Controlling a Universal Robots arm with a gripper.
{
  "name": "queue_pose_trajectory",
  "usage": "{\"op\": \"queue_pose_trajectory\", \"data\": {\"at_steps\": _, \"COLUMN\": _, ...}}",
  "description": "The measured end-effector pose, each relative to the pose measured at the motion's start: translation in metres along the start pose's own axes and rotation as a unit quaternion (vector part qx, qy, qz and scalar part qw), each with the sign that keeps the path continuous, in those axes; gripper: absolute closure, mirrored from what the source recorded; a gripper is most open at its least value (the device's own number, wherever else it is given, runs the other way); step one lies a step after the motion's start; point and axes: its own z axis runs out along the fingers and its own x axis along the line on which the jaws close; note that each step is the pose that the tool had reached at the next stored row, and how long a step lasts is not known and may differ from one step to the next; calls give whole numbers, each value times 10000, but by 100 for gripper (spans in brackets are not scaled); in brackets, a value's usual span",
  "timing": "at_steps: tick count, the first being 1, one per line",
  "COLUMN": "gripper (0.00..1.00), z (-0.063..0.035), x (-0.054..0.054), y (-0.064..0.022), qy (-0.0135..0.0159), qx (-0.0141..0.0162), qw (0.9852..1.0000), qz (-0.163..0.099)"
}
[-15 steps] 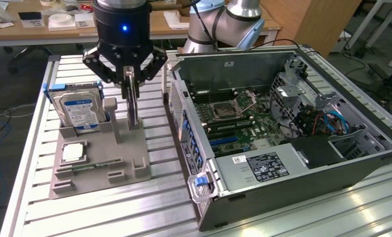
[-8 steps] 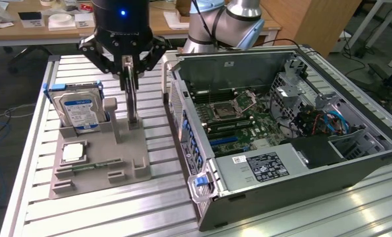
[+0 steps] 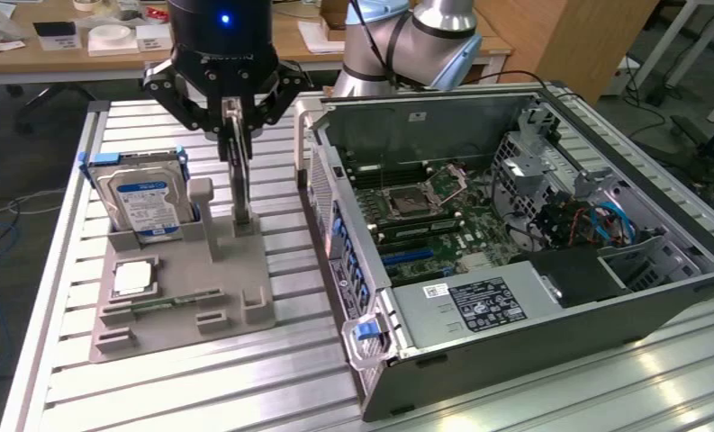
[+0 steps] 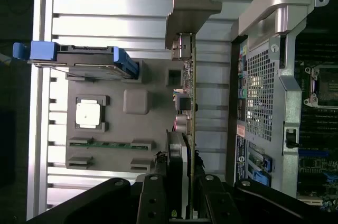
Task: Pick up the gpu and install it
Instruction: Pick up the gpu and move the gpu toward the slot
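The gpu (image 3: pixel 240 184) is a thin black card standing on edge in a slot of the grey holder (image 3: pixel 170 335). In the wrist view the gpu (image 4: pixel 188 102) appears edge-on, with its silver bracket (image 4: pixel 186 7) at the far end. My gripper (image 3: pixel 233 126) hangs straight over the card, and its fingers (image 4: pixel 154 197) press on both faces of the top edge, so my gripper (image 4: pixel 182 203) is shut on it. The card's lower end still sits at the holder's slot. The open computer case (image 3: pixel 513 225) lies to the exterior view's right, its motherboard (image 3: pixel 435 211) exposed.
A hard drive (image 3: pixel 147 198) with a blue-white label stands in the holder beside the card. A processor chip (image 3: pixel 134 277) and a green memory stick (image 3: pixel 170 301) lie lower in the holder. The case's perforated rear wall (image 4: pixel 259 92) rises close to the card. Everything rests on a slatted aluminium table (image 3: pixel 212 387).
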Motion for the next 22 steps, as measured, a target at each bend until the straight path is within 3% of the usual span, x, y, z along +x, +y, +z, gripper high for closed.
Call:
{"op": "queue_pose_trajectory", "data": {"at_steps": 12, "gripper": 72, "z": -205, "x": 5, "y": 15, "qy": -20, "qx": -3, "qw": 10000, "qz": -57}}
{"op": "queue_pose_trajectory", "data": {"at_steps": 13, "gripper": 72, "z": -206, "x": -20, "y": 14, "qy": -19, "qx": -3, "qw": 10000, "qz": -52}}
{"op": "queue_pose_trajectory", "data": {"at_steps": 15, "gripper": 72, "z": -204, "x": -177, "y": 11, "qy": -22, "qx": 4, "qw": 10000, "qz": -14}}
{"op": "queue_pose_trajectory", "data": {"at_steps": 22, "gripper": 72, "z": -200, "x": -301, "y": 7, "qy": -23, "qx": 4, "qw": 10000, "qz": 1}}
